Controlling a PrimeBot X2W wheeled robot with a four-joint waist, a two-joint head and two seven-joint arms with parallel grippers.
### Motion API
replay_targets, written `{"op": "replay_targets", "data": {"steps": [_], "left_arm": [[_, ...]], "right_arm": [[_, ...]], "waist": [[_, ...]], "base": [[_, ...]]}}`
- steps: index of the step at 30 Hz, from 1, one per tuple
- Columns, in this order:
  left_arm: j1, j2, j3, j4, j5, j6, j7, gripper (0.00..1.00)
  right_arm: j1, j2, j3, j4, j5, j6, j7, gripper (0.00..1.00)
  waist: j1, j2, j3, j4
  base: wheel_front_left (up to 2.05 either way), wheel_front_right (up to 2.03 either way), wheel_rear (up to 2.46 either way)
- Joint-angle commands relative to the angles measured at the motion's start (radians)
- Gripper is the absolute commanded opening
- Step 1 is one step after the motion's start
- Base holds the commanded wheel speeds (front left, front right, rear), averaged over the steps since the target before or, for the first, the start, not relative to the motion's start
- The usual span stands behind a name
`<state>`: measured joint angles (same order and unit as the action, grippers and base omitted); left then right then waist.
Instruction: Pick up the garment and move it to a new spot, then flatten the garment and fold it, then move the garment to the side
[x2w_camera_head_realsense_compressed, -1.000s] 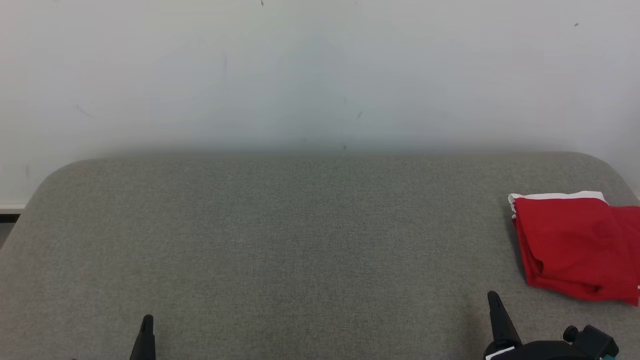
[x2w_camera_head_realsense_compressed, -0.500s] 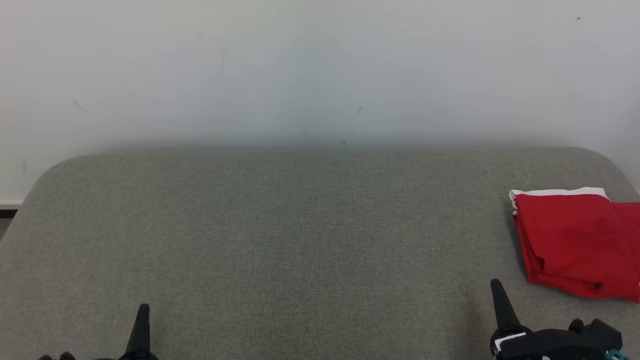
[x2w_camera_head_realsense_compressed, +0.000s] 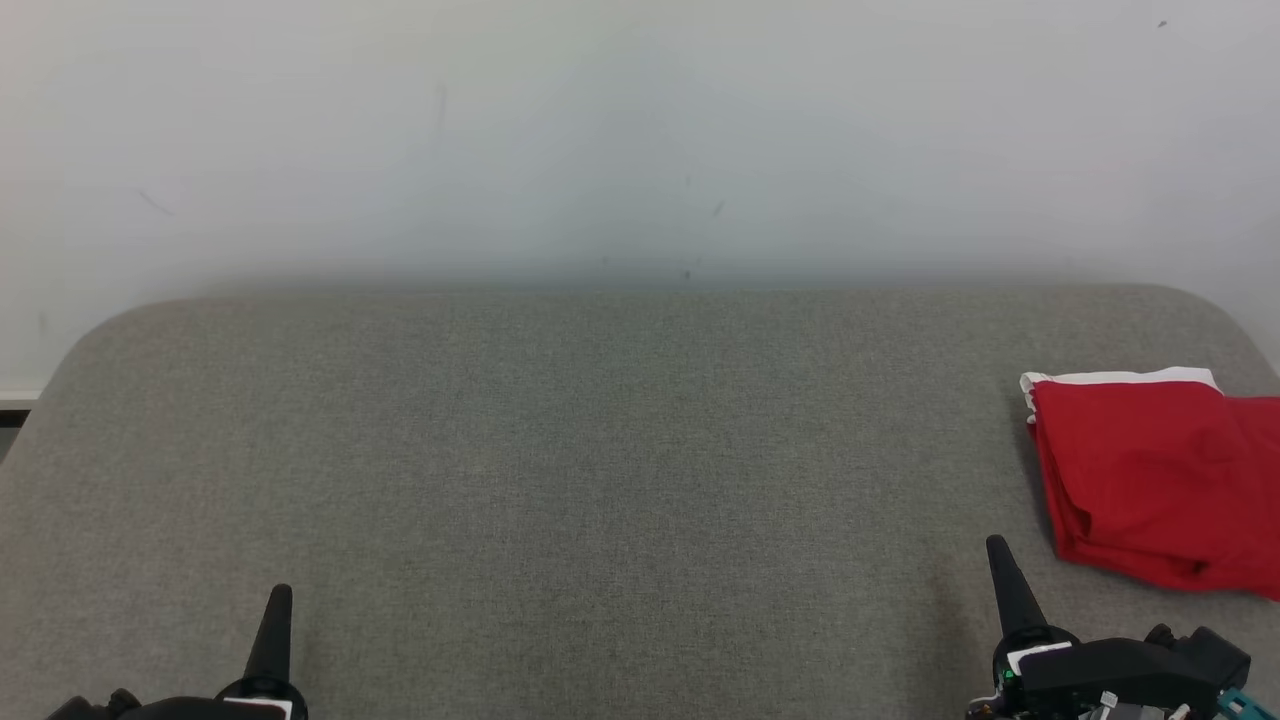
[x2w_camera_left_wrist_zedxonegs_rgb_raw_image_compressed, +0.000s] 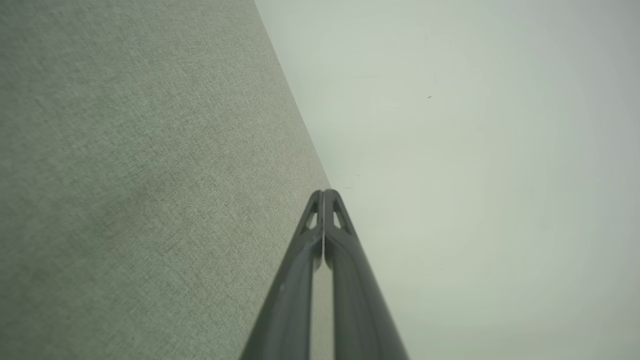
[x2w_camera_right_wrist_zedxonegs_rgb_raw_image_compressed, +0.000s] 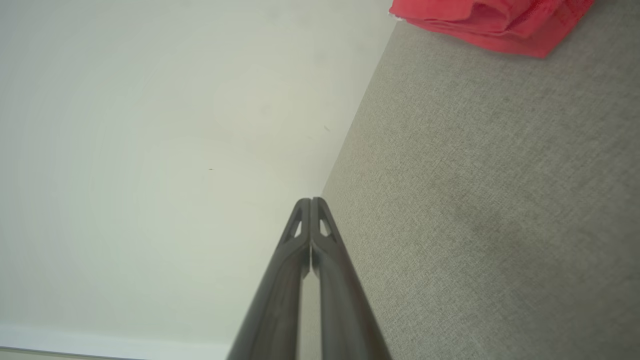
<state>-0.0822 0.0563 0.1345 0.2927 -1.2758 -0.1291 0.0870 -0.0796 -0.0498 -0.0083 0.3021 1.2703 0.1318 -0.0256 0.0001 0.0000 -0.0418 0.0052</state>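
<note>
Both left end effector (x2w_camera_head_realsense_compressed: 281, 594) and right end effector (x2w_camera_head_realsense_compressed: 995, 545) sit clenched, empty; garment (x2w_camera_head_realsense_compressed: 1140, 475) is cropped rightward.

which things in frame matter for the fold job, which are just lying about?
Job: red garment, folded, far right; left gripper, shut; right gripper, shut, short of the garment.
Not job: grey padded surface; white wall.
</note>
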Motion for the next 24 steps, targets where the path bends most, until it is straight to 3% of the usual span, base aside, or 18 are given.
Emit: {"op": "replay_targets", "data": {"steps": [1,24], "left_arm": [[-0.022,-0.001,0.008,-0.004,-0.023,-0.002,0.008,0.0],[-0.065,-0.004,0.042,0.007,-0.19,-0.002,0.069,0.0]], "right_arm": [[-0.014,-0.001,-0.003,-0.012,0.027,-0.001,0.006,0.0],[-0.045,-0.001,-0.018,-0.023,0.209,-0.002,0.033,0.0]], "waist": [[-0.0001,-0.0001,0.002,0.0],[-0.0001,-0.0001,0.025,-0.003]], "base": [[0.0,0.0,0.0],[0.0,0.0,0.0]]}}
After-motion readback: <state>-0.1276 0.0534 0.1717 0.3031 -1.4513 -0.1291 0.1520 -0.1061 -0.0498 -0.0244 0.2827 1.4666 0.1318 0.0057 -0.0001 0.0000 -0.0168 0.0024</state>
